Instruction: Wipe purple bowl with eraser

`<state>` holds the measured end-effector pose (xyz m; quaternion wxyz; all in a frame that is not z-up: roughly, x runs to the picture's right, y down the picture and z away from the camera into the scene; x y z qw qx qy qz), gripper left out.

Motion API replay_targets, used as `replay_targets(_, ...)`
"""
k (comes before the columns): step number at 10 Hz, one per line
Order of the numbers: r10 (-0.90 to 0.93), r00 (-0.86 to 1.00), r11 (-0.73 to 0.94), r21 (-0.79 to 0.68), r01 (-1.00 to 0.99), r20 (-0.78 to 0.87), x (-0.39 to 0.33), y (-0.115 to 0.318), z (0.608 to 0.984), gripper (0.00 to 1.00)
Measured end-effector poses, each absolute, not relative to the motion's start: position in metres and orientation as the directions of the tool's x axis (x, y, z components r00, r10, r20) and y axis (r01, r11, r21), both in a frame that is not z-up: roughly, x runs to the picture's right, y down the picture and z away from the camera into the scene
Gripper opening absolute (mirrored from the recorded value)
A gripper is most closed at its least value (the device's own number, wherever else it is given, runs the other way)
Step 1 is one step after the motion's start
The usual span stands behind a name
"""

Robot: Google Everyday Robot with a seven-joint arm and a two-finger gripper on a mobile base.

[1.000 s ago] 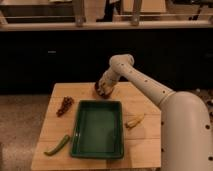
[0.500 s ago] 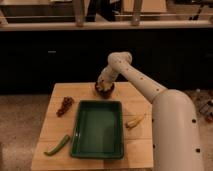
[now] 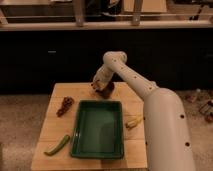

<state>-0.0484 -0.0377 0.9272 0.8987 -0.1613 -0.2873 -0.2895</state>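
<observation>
A wooden table (image 3: pixel 55 135) is seen from above, set before a dark counter front. The purple bowl (image 3: pixel 105 90) is located at the far edge of the table, just beyond the far rim of the green tray (image 3: pixel 98 129), and is largely covered by the gripper (image 3: pixel 98 86), which is positioned directly over and against it at the end of the white arm (image 3: pixel 131 80). The state of the fingers cannot be told, and the eraser cannot be made out separately at the gripper. A dark reddish-brown cluster (image 3: pixel 64 105) is placed left of the tray. A green pepper (image 3: pixel 58 145) is laid near the front left corner. A yellow curved item (image 3: pixel 134 121) is found just beside the tray's right rim.
</observation>
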Motion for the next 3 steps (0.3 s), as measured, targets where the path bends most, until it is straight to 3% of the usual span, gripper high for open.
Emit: replay_targets(3, -0.438, 0.639, 0.761, -0.117, 0.638, 0.633, -0.0509, -0.0241, 0.9179, 0.0)
